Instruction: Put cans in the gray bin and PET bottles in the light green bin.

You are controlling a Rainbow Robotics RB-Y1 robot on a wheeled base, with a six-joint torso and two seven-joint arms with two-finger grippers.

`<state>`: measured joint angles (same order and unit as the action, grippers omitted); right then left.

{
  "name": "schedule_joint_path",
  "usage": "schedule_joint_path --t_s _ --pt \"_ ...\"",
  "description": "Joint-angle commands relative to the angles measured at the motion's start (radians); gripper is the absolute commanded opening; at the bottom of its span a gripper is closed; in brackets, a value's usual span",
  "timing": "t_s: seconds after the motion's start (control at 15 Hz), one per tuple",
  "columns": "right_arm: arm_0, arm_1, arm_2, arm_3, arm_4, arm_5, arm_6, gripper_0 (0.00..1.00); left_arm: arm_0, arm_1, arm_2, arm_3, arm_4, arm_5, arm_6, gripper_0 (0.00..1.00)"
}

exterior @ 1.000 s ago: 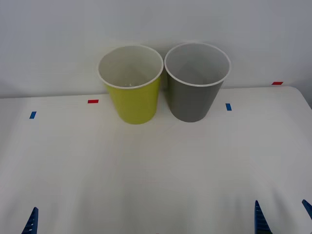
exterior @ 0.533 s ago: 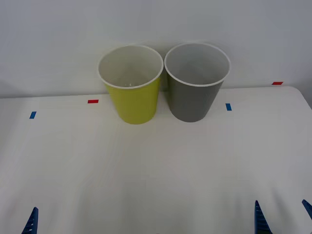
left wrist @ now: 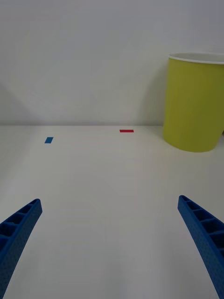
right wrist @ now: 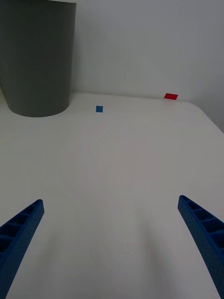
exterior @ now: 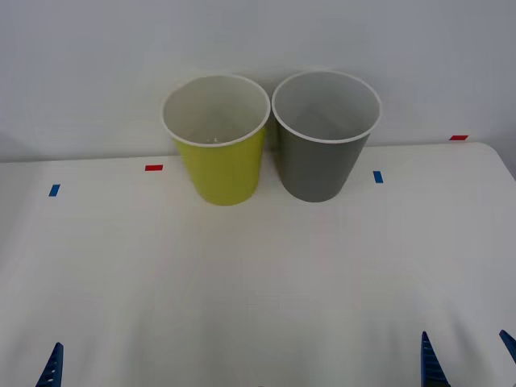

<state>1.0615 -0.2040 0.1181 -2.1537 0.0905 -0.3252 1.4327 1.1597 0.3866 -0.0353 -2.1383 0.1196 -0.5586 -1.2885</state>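
Note:
The light green bin [exterior: 219, 165] stands upright at the back of the white table, with the gray bin [exterior: 321, 161] right beside it on its right. A faint clear glint shows low inside the green bin; I cannot tell what it is. The cans and PET bottles are otherwise out of view. My left gripper [left wrist: 112, 243] hovers open over the near left of the table, one blue finger [exterior: 51, 367] at the front edge. My right gripper [exterior: 468, 359] is open at the near right, nothing between its fingers. The gray bin [right wrist: 37, 58] and the green bin [left wrist: 195, 103] stand far ahead of the grippers.
Small tape marks lie on the table: red [exterior: 153, 168] and blue [exterior: 54, 190] on the left, blue [exterior: 377, 176] and red [exterior: 458, 138] on the right. A plain wall rises behind the bins. The table's right edge [exterior: 504, 165] is close to the right arm.

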Motion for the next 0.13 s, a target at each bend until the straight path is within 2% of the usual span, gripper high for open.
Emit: schedule_joint_path --t_s 0.07,0.13 --pt "0.000 0.000 0.000 0.000 0.000 0.000 0.000 1.00 0.000 0.000 0.000 0.000 0.000 0.000 0.000 1.00" --pt "0.000 0.000 0.000 0.000 0.000 0.000 0.000 1.00 0.000 0.000 0.000 0.000 0.000 0.000 0.000 1.00"
